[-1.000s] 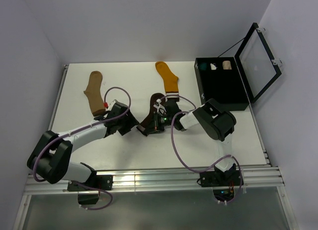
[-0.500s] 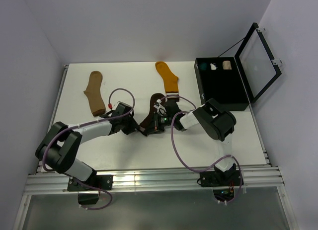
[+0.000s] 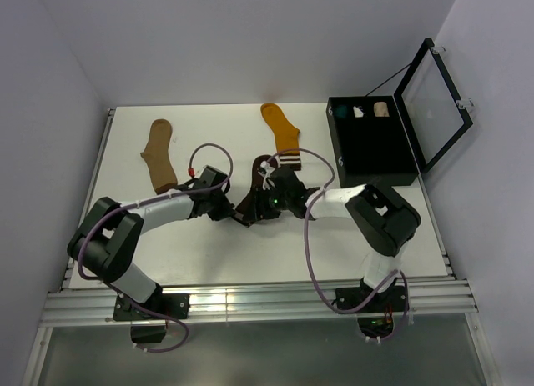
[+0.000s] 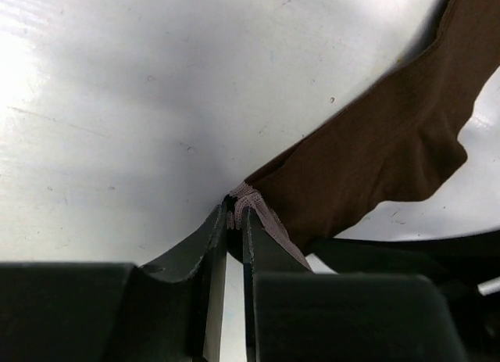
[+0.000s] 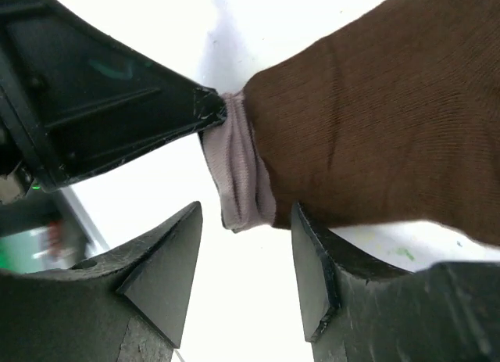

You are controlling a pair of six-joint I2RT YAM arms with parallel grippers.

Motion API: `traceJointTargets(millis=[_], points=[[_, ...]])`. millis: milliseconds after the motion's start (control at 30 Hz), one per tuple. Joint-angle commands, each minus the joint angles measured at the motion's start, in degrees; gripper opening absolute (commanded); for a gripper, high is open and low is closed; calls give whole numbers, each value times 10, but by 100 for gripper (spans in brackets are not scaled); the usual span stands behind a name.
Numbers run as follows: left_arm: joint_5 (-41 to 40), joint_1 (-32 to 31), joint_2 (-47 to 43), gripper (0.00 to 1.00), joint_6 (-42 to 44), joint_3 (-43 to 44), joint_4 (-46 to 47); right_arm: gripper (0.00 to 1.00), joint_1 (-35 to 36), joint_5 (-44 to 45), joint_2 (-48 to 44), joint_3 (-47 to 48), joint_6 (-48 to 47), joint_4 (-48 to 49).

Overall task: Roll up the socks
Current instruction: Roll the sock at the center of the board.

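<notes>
The dark brown sock (image 3: pixel 253 191) lies mid-table, its pale cuff toward the front. My left gripper (image 4: pixel 234 209) is shut on the pale cuff of this sock (image 4: pixel 375 151). In the top view the left gripper (image 3: pixel 236 217) sits at the sock's near end. My right gripper (image 5: pixel 246 213) stands open just in front of the same cuff (image 5: pixel 238 178), nothing between its fingers; from above the right gripper (image 3: pixel 261 206) is over the sock. The tan sock (image 3: pixel 158 157) and the mustard sock (image 3: pixel 282 129) lie flat farther back.
An open black case (image 3: pixel 371 148) stands at the back right with small teal, white and cream bundles in its far compartments; its lid (image 3: pixel 430 102) is raised to the right. The left gripper's dark finger (image 5: pixel 117 104) fills the upper left of the right wrist view.
My left gripper slid right to the brown sock's cuff and closed on it. My right gripper opened and let go of the sock, its arm shifting right.
</notes>
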Motion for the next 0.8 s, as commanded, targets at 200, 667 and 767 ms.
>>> traceJointTargets(millis=[200,667,767], points=[[-11,-2,27,14,60,41,-46,55,115,338,-129,-46,-185,4],[-2,-2,30,14,77,45,-47,52,199,374,-72,-35,-276,71],[-2,-3,30,14,77,45,-46,52,199,377,-55,-26,-281,74]])
